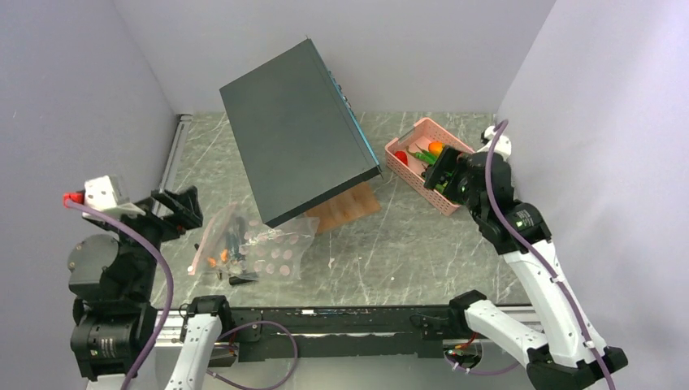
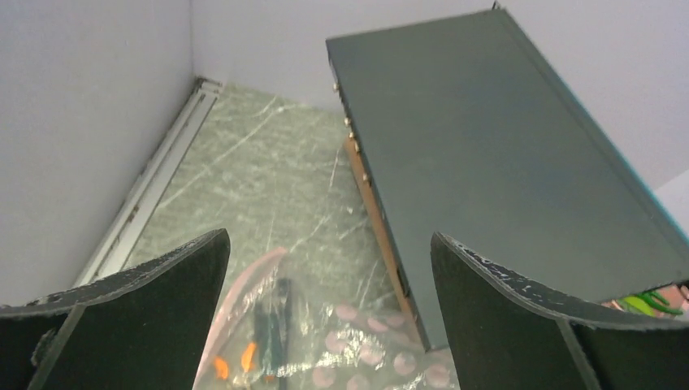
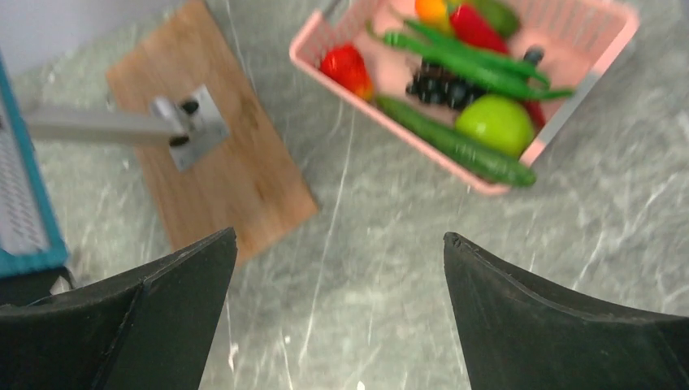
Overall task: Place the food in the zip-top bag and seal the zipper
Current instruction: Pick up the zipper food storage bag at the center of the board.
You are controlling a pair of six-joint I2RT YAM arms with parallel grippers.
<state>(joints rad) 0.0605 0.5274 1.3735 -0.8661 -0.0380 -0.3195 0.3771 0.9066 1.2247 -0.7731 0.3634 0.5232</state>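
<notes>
Overhead: a grey-green marbled counter (image 1: 406,244) between pale walls, with two arms at its near edge.
Left tool (image 2: 325,244): released, fingers spread wide, gripping nothing, hovering to the left of the zip-top bag.
Right tool (image 3: 337,244): released, spread wide, holding nothing, near the basket.
Zip-top bag (image 1: 272,248): lies flat at the counter's left; clear with pale pink dots. Small orange-and-black implements (image 1: 227,253) seem to lie inside, though glare blurs this.
Zipper (image 2: 248,280): pink strip along the bag's left edge.
Food (image 3: 455,73): in the pink basket (image 3: 585,36) at right rear, well apart from the bag. It holds long green pods (image 3: 471,61), a lime-green fruit (image 3: 497,123), black grapes (image 3: 439,85) and red pieces (image 3: 348,67).
Between them: a dark flat box (image 1: 301,130) tilted over a wooden board (image 1: 349,207).
</notes>
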